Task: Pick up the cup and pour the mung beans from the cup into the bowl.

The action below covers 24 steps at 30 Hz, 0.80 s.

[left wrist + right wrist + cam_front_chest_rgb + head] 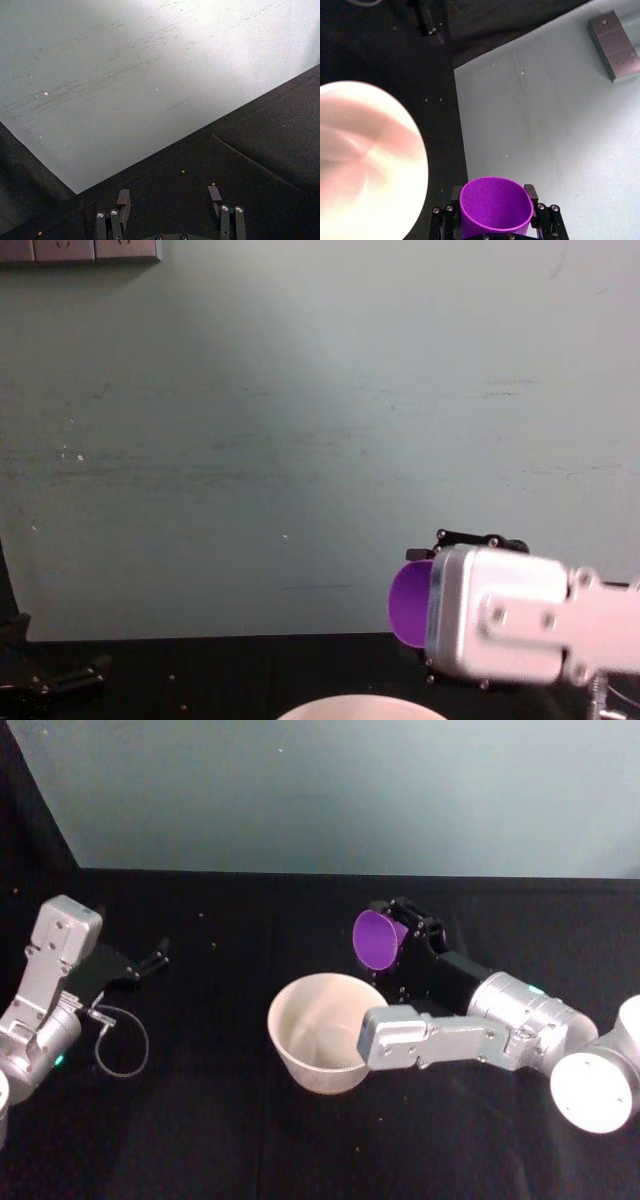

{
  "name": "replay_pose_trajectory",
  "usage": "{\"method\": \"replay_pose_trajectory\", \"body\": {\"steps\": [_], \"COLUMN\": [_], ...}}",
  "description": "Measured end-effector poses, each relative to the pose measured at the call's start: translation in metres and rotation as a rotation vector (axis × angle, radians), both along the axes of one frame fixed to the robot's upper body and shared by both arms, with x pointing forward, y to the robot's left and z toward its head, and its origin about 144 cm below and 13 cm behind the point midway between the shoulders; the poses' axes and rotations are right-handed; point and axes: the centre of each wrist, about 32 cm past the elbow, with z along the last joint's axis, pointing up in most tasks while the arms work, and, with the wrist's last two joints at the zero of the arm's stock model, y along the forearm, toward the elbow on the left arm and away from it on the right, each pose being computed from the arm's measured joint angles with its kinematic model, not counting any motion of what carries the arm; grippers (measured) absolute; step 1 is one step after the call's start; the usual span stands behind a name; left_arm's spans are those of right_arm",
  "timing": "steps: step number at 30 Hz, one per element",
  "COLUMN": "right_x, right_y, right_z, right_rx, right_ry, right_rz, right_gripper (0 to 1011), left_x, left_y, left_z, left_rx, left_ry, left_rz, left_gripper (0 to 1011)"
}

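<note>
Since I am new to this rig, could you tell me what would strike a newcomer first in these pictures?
The bright purple cup stands out, tipped on its side between the fingers of the right gripper, just past the far right rim of the bowl. That wide pale bowl sits mid-way across the black cloth. The left gripper rests open at the cloth's left.
</note>
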Motion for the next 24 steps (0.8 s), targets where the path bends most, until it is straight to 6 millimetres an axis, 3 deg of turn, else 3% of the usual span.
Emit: {"method": "replay_pose_trajectory", "body": {"steps": [24], "right_x": [-0.01], "right_y": [0.021], "right_z": [-0.017], "right_rx": [-0.381], "right_ry": [-0.295], "right_rz": [0.031], "right_gripper": [756], "left_x": [0.0], "left_y": [0.0], "left_z": [0.0], "left_rx": [0.0], "left_ry": [0.0], "left_rz": [0.0], "left_gripper": [1011]}}
